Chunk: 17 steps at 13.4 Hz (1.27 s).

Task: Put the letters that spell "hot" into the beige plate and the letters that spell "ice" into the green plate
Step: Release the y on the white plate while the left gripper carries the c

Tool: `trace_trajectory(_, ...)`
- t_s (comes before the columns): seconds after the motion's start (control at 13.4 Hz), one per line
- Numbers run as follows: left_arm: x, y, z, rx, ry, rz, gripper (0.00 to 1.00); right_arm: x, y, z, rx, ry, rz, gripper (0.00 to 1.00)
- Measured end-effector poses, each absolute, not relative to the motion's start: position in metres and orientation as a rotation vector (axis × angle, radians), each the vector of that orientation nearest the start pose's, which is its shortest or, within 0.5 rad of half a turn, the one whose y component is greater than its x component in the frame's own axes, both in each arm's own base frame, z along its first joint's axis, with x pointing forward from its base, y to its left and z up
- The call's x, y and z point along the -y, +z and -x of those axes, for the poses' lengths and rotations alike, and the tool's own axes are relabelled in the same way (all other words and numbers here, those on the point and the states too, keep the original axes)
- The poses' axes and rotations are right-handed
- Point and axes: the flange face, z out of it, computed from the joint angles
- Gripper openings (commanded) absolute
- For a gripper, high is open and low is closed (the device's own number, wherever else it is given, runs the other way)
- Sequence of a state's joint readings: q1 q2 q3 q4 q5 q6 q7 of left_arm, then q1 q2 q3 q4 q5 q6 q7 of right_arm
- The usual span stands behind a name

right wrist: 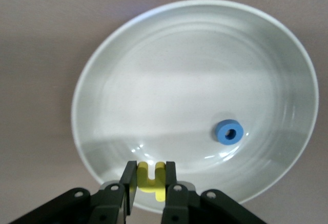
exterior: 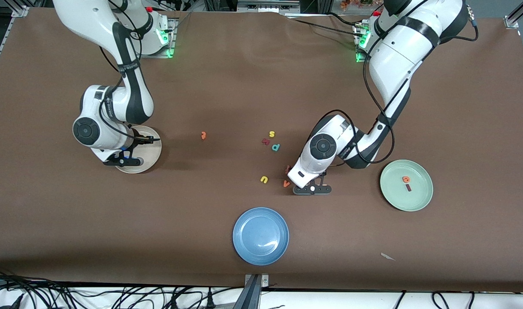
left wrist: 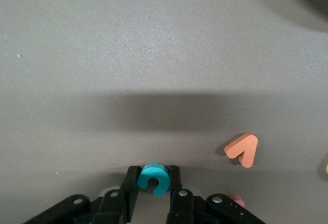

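Note:
My left gripper (exterior: 311, 188) is down at the table near the middle, its fingers (left wrist: 132, 179) pressed on both sides of the teal c (left wrist: 152, 178). The green plate (exterior: 418, 201) at the left arm's end holds the orange e (exterior: 406, 179) and the dark red i (exterior: 409, 187). Over the beige plate (exterior: 152, 161) at the right arm's end, my right gripper (exterior: 125, 161) is shut on the yellow h (right wrist: 152, 180). The blue o (right wrist: 228, 131) lies in that plate (right wrist: 179, 70). The orange t (exterior: 203, 135) lies alone on the table between the beige plate and the letter cluster.
Loose letters lie by my left gripper: an orange v (exterior: 286, 183) (left wrist: 242, 149), a yellow u (exterior: 264, 179), a teal p (exterior: 276, 147), a yellow s (exterior: 271, 134) and a dark red letter (exterior: 265, 141). A blue plate (exterior: 261, 235) sits nearer the front camera.

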State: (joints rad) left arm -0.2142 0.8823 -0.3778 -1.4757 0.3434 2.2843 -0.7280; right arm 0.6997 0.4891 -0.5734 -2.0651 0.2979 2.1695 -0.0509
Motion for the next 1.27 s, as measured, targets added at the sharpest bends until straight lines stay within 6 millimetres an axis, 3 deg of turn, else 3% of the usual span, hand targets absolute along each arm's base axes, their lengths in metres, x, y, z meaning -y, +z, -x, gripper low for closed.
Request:
trace_trajectory(0.15,0.352,0.174,-0.621,0.056,0.033,3.165,0.17,-0.079,0.198,-0.549,-0.016,0.453,3.177,0.9)
trace_trajectory(0.22,0.352,0.175,-0.622,0.057,0.032,3.166,0.17,-0.079,0.198,-0.549,-0.016,0.453,3.179,0.97)
trace_trajectory(0.45,0.343,0.183,-0.633,0.084,0.004,3.168,0.16,-0.08,0.202,-0.551,-0.015,0.436,3.177,0.98)
trace_trajectory(0.75,0.303,0.201,-0.65,0.041,0.052,3.123,0.13,-0.095,0.22,-0.555,-0.081,0.382,3.166,0.98)
trace_trajectory(0.97,0.256,0.212,-0.659,-0.129,0.17,3.062,0.13,-0.145,0.223,-0.546,-0.184,0.372,3.156,0.98)
trace_trajectory(1.27,0.178,0.225,-0.674,-0.339,0.301,3.014,0.13,-0.218,0.215,-0.53,-0.293,0.306,3.141,0.97)
